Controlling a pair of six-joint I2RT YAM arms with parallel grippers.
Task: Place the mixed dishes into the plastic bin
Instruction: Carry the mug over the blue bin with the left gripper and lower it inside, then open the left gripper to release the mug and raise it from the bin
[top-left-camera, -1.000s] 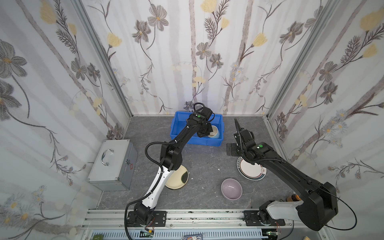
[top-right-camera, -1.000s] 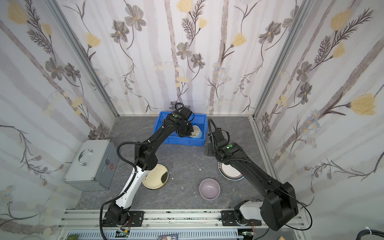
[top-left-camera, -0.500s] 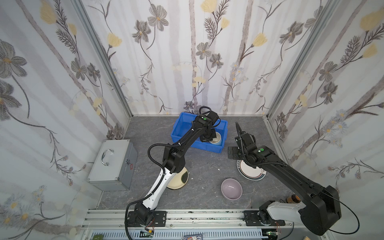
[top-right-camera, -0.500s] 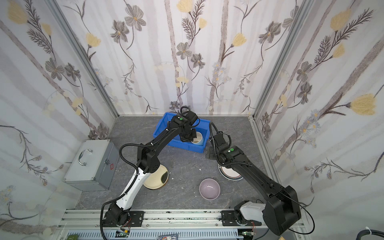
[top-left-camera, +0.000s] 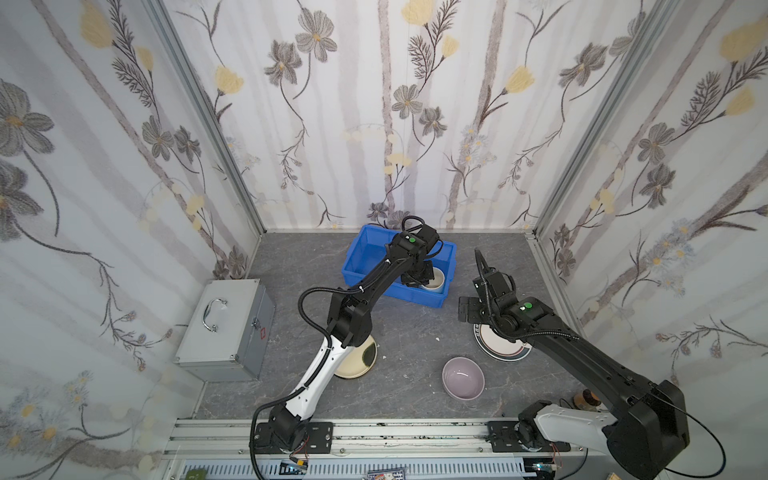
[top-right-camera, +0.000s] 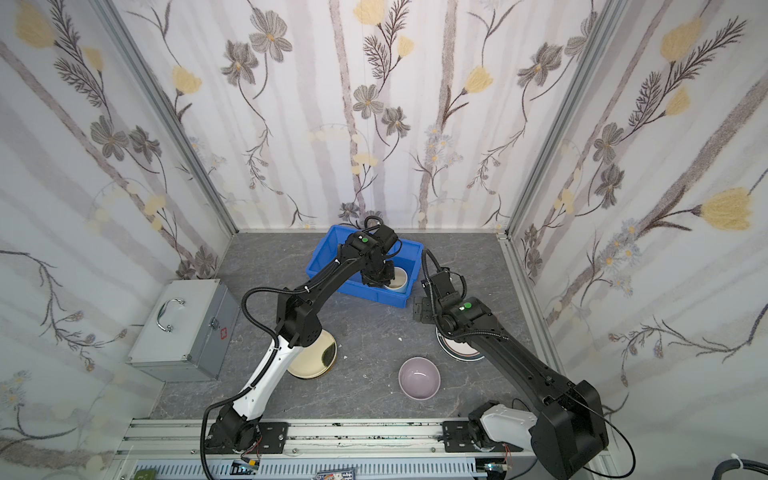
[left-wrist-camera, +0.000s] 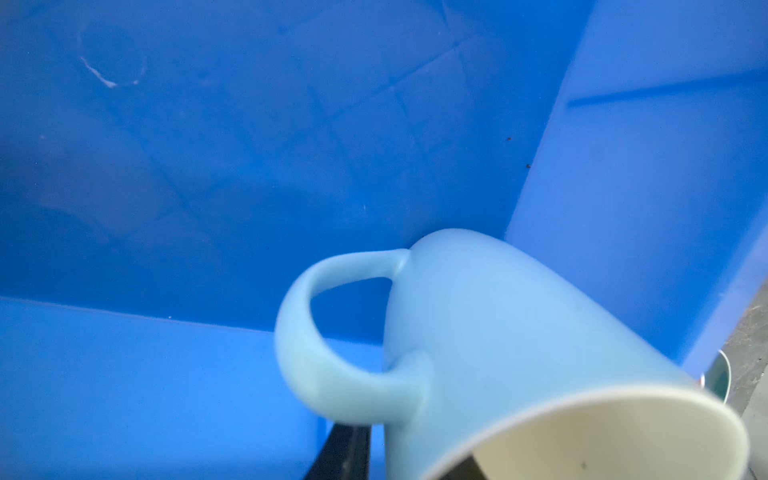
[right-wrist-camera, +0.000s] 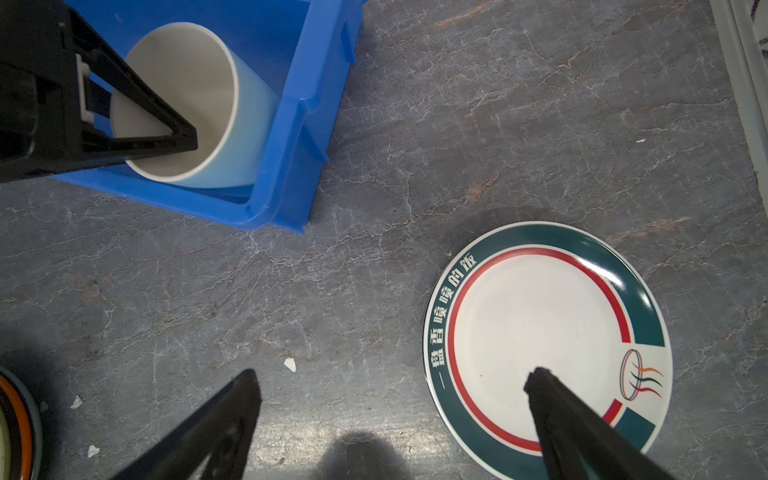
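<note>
pale-blue mug (right-wrist-camera: 199, 104) sat in plastic bin (right-wrist-camera: 316, 104) corner, left gripper (top-left-camera: 420, 277) finger inside it, couldn't tell if rim was pinched. right gripper (right-wrist-camera: 392, 378) hung wide apart by white plate (right-wrist-camera: 540, 316). risk imo: finger could snag rim on exit, tip mug.

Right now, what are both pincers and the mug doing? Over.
Left pincer at pale-blue mug's rim, grip unclear. Mug inside blue bin. Right pincer open near dark-rimmed plate. Nothing blocking.
</note>
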